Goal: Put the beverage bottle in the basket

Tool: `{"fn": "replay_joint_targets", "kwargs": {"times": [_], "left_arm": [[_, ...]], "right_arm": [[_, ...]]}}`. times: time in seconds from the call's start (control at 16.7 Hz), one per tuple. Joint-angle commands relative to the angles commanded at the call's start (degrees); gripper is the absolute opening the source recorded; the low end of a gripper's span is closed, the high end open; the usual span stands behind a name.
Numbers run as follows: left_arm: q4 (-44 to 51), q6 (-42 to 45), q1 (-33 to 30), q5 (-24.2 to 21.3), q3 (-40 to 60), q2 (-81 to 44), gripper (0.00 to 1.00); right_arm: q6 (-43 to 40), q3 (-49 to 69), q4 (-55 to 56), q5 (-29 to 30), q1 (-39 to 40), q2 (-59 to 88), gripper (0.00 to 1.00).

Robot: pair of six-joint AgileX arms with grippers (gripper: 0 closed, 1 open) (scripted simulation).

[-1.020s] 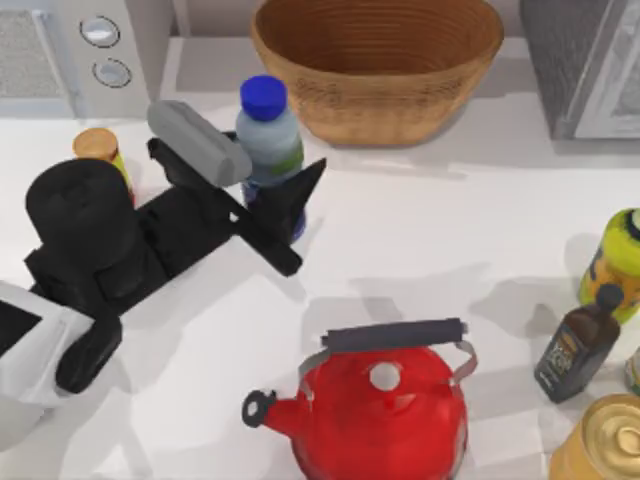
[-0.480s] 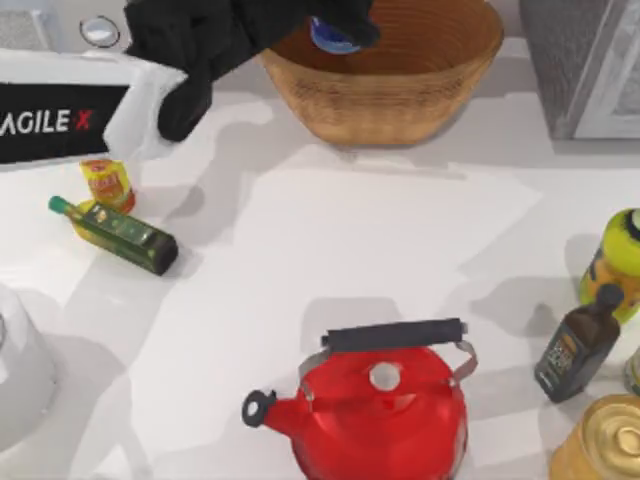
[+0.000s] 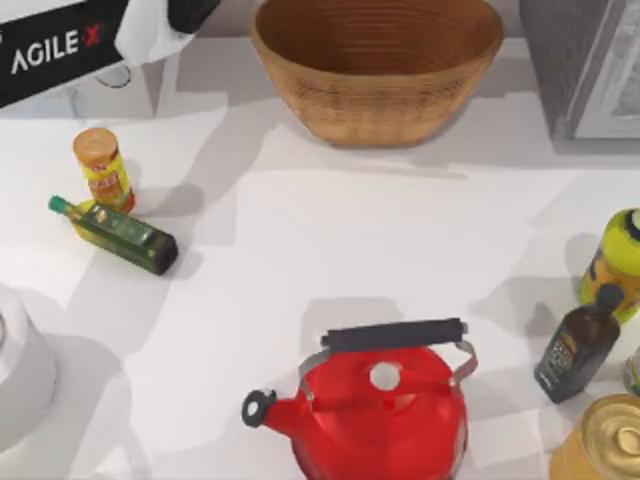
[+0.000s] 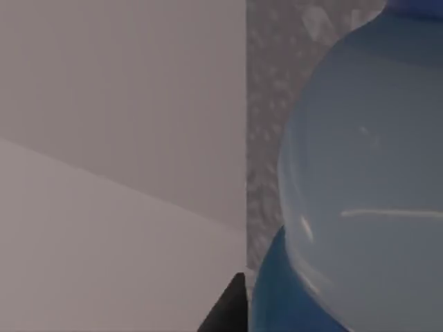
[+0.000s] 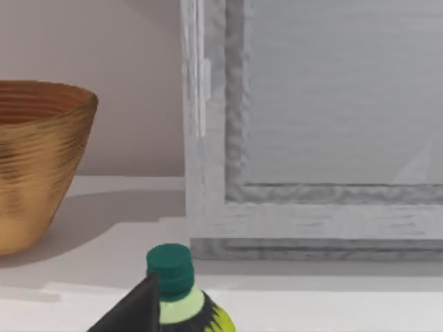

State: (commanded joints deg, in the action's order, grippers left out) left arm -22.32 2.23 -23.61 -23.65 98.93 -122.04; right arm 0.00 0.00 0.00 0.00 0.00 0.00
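The beverage bottle [image 4: 360, 173] looms close in the left wrist view, with a pale clear body and a blue band lower down. One black fingertip [image 4: 232, 308] of my left gripper sits against its side, so the gripper is shut on it. My left arm [image 3: 65, 50] crosses the top view's upper left corner, and its gripper end lies beyond that edge. The woven tan basket [image 3: 376, 70] stands at the back centre with its hollow bare. My right arm is parked at the right, close to a yellow bottle with a green cap [image 5: 169, 266].
A red kettle [image 3: 380, 410] stands front centre. An olive-oil bottle [image 3: 118, 235] lies beside an orange-capped jar [image 3: 102, 165] at the left. At the right are a yellow bottle [image 3: 615, 260], a dark brown bottle [image 3: 578, 350] and a gold can [image 3: 605, 445]. A grey appliance [image 3: 590, 60] fills the back right.
My left arm lifted the beverage bottle off the table and carried it over the basket. It has since swung to the upper left, taking the bottle beyond the top view's edge.
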Motion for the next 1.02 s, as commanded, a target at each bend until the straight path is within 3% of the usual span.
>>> {"fn": "replay_joint_targets", "kwargs": {"times": [0.36,0.78,1.02], "left_arm": [[0.04,0.10,-0.62,0.19,0.82,-0.49,0.00],[0.54,-0.11,-2.00,1.62,13.68,-12.72,0.00],[0.85,-0.17,-2.24,2.08,14.83,-13.91,0.00]], "right_arm": [[0.00,0.00,0.00,0.00,0.00,0.00,1.00],[0.00,0.00,0.00,0.00,0.00,0.00,1.00],[0.00,0.00,0.00,0.00,0.00,0.00,1.00]]}}
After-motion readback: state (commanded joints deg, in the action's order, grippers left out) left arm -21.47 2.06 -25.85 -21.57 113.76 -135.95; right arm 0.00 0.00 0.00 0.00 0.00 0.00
